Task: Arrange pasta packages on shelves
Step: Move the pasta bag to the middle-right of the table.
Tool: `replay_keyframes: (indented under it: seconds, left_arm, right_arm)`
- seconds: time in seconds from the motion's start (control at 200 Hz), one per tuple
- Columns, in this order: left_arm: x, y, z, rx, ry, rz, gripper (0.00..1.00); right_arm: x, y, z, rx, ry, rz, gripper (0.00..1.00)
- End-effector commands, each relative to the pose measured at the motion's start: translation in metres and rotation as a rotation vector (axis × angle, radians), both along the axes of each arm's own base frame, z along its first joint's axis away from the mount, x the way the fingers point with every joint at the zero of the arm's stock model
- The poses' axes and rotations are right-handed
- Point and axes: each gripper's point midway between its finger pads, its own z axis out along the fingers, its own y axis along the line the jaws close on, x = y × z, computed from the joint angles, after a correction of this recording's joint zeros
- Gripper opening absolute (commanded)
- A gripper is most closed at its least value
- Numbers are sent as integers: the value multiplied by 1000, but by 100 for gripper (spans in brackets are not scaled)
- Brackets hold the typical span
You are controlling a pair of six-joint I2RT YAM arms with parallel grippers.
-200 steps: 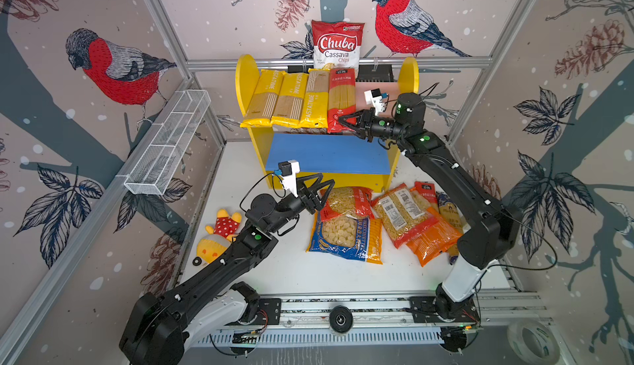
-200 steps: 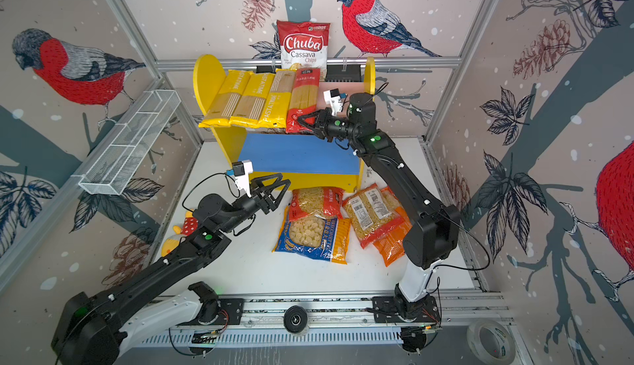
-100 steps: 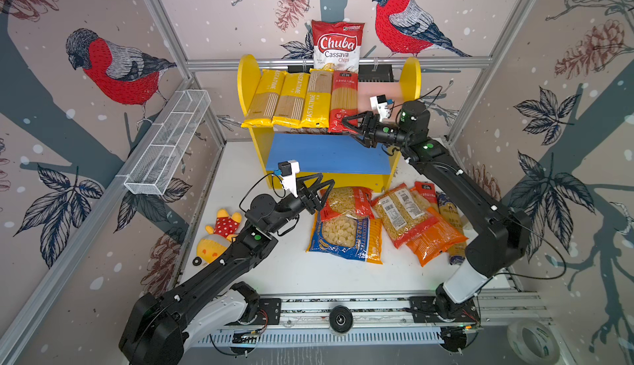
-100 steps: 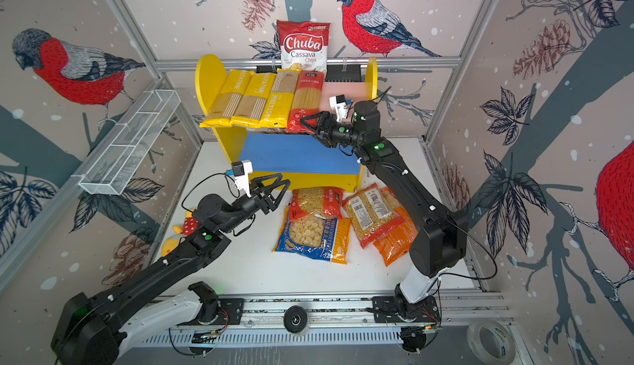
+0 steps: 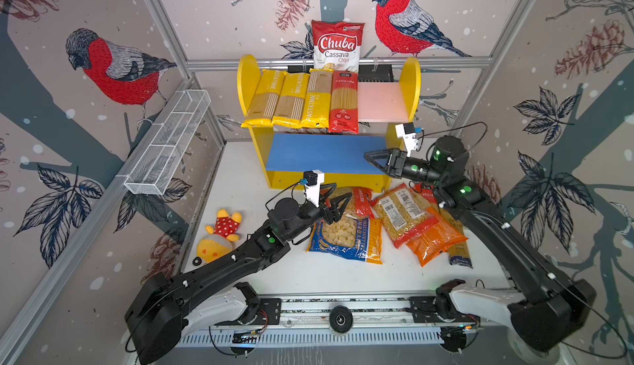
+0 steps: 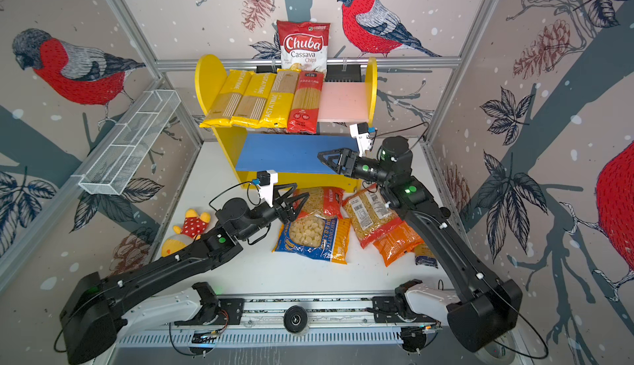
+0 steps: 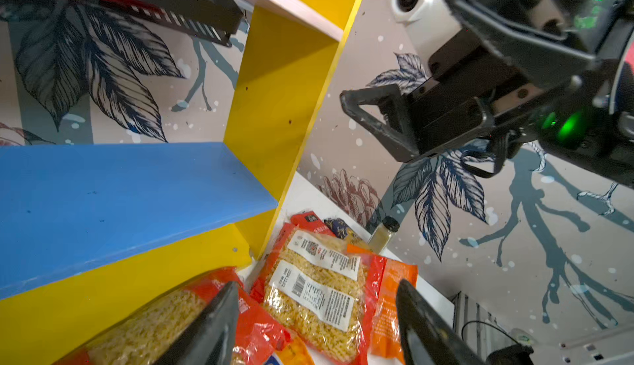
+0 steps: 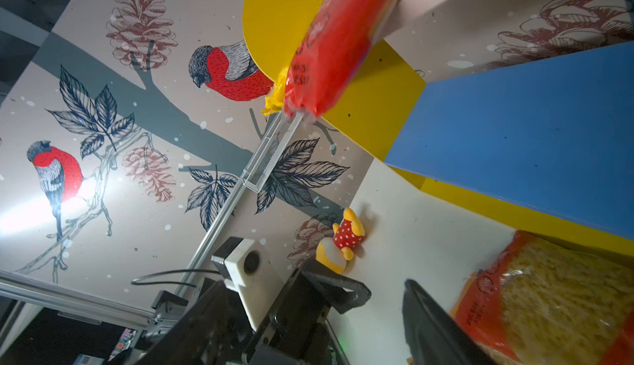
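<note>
Released a moment ago, the red spaghetti pack (image 5: 343, 101) now lies on the pink upper board (image 5: 382, 101) of the yellow rack (image 5: 410, 82), and the right gripper (image 5: 375, 161) has dropped back in front of the blue lower board (image 5: 319, 154), jaws apart and empty. Left gripper (image 5: 338, 204) moves over the short-pasta bags below the rack, jaws apart, holding nothing. So one more pack is shelved. Four long packs sit on the pink board: three yellow PASTATIME packs (image 5: 288, 99) and the red one. None lie on the blue board. About six bags remain on the table (image 5: 326, 277); the blue bag (image 5: 343, 238) lies nearest the left jaws.
</note>
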Motion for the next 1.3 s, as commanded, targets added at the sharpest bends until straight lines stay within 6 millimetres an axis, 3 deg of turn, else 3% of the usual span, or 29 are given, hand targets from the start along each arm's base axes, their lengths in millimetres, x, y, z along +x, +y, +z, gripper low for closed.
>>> replay_keyframes:
  seconds: [0.0,0.1,0.17,0.27,0.35,0.485,0.615,0.71,0.836,0.951,1.116,1.296]
  left_arm:
    - [2,-6,-10,33,-20,18,71]
    - [0,-17,-31,89,4,7,71]
    - [-3,-27,-45,122,13,-5,71]
    - [-4,-43,-62,183,24,-22,71]
    - [-3,-55,-72,233,31,-33,70]
    - [-2,-67,-78,261,34,-44,70]
    - [-3,-72,-83,259,46,-59,70]
    - [-3,-74,-85,251,58,-65,70]
    - [-4,-74,-84,242,61,-69,70]
    - [-4,-72,-81,233,57,-62,70]
    - [-3,-70,-78,221,47,-53,70]
    - [-3,-73,-78,213,43,-64,70]
  right_arm:
    - [2,-20,-60,-131,65,-80,79]
    - [14,-62,-121,-232,190,-256,77]
    - [25,-103,-158,-282,277,-394,76]
    - [44,-159,-196,-322,367,-582,75]
    - [60,-196,-208,-387,379,-731,76]
    - [82,-239,-218,-554,377,-940,79]
    - [97,-266,-245,-696,442,-1022,83]
    - [106,-268,-256,-720,447,-1028,96]
    - [110,-255,-277,-715,500,-948,97]
    - [98,-226,-288,-684,524,-854,94]
    - [62,-174,-307,-642,580,-710,92]
    - [44,-117,-303,-570,581,-609,91]
